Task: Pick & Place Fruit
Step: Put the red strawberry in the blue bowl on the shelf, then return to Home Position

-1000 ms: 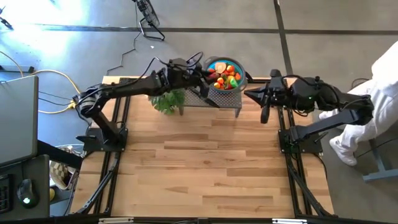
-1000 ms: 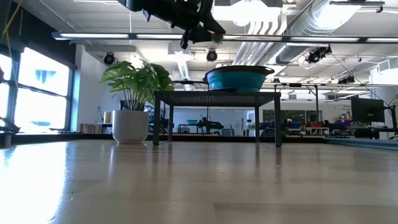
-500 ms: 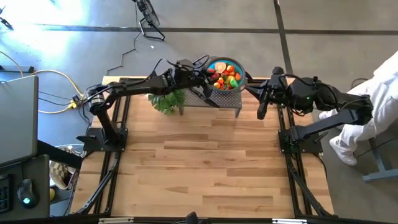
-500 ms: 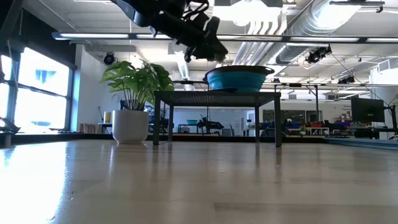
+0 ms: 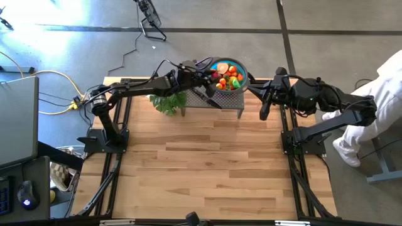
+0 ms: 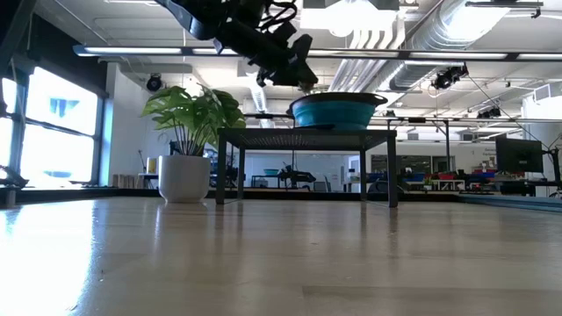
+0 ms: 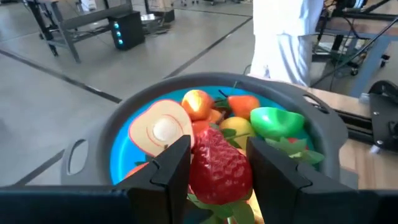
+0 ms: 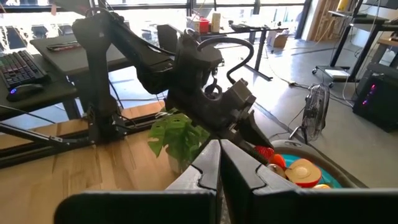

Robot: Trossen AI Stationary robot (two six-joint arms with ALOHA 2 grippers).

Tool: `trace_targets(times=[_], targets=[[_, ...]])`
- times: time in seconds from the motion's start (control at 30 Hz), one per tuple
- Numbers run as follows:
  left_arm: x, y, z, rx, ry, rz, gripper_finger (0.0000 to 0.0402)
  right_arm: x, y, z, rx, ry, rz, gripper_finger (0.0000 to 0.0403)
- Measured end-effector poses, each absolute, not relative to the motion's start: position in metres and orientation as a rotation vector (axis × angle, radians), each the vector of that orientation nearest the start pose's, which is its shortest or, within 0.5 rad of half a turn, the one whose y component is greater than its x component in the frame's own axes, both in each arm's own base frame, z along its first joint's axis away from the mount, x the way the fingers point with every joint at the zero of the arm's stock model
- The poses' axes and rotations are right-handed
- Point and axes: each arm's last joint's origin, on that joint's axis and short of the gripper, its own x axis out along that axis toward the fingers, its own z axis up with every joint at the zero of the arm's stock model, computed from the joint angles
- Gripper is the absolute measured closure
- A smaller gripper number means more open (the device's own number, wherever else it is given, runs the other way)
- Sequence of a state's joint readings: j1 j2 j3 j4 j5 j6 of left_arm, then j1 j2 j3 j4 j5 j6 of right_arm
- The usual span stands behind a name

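Note:
My left gripper (image 5: pixel 210 74) is shut on a red toy strawberry (image 7: pixel 217 171) just above the near-left rim of the blue bowl (image 5: pixel 242 68). The bowl stands on a black mesh-topped stand (image 6: pixel 303 133) and holds several small toy fruits (image 7: pixel 249 118): orange, yellow, green and a cut half. In the low view my left gripper (image 6: pixel 297 72) is slightly above the bowl's (image 6: pixel 338 111) left rim. My right gripper (image 5: pixel 263 110) is shut and empty to the right of the stand; it also shows in its wrist view (image 8: pixel 219 163). My left gripper pinches the strawberry's two sides (image 7: pixel 198 168) between its two fingers (image 7: pixel 169 167). The fingers slant downward from the table's left side toward the bowl. The strawberry is lifted clear, over the bowl's inside.
A green leafy plant in a white pot (image 6: pixel 189 132) stands left of the stand and shows in the high view (image 5: pixel 169 102). A person in white (image 5: pixel 377 94) is beyond the table's right edge. The wide wooden tabletop (image 5: pixel 201 163) lies in front.
My left gripper has gone down a little with the strawberry, to just over the bowl's left rim. It has stayed shut on the strawberry.

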State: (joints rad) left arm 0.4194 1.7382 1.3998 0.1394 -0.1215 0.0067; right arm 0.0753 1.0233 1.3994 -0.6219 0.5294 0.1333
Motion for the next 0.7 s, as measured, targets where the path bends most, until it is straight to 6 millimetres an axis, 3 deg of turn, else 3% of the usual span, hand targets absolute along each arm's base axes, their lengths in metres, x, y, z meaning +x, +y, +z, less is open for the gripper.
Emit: trace_targets(times=[0.47, 0.7], targets=[[0.382, 0.174, 0.307, -0.035, 0.201, 0.536, 0.0259, 0.179, -0.001, 0.452, 0.056, 0.209, -0.467, 0.0400], [0.383, 0.174, 0.306, -0.036, 0.202, 0.532, 0.0198, 0.179, -0.001, 0.452, 0.056, 0.209, -0.466, 0.0400]])
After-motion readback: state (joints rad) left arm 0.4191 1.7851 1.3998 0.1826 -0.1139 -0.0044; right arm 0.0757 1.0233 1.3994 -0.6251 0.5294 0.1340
